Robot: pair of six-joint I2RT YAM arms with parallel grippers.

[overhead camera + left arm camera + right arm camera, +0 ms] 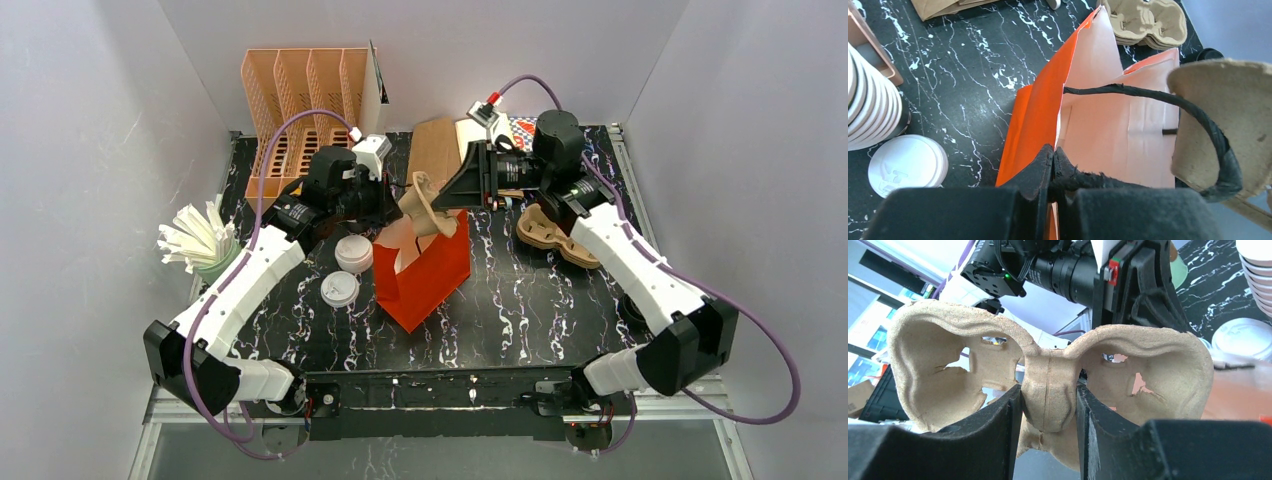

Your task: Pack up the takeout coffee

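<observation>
1. The left arm point(250, 275) reaches from its base at the near-left corner diagonally toward the middle of the table point(520, 320). Its wrist is turned right, toward the orange paper bag point(425, 280).
2. The left pincer point(1053, 162) is pressed together on the bag's black cord handle point(1148, 95), at the left rim of the open mouth.
3. The right arm point(630, 260) runs up the right side and bends at the far end. Its forearm lies level and points left over the bag.
4. The right pincer point(1048, 405) is about half spread and pinches the narrow middle bridge of a pulp two-cup carrier point(1048, 370). The carrier is held on edge at the bag's mouth, and I cannot tell whether its lower end is inside.
5. In the left wrist view the handle loop crosses the carrier's face.
6. Of the takeout coffee, only a black lid point(1209, 52) shows. It sits on the right of the table just in front and to the right of the stack of spare carriers point(550, 235), with its cup hidden.
7. Just left of the bag stand a stack of white lids point(352, 253) and a loose white lid point(340, 290).
8. Bare marble lies between the bag and the near edge, and between the bag and the right arm.
9. Along the far edge stand an orange rack point(300, 110) and a brown paper bag point(437, 150). A green cup of straws point(200, 245) sits at the left edge.
</observation>
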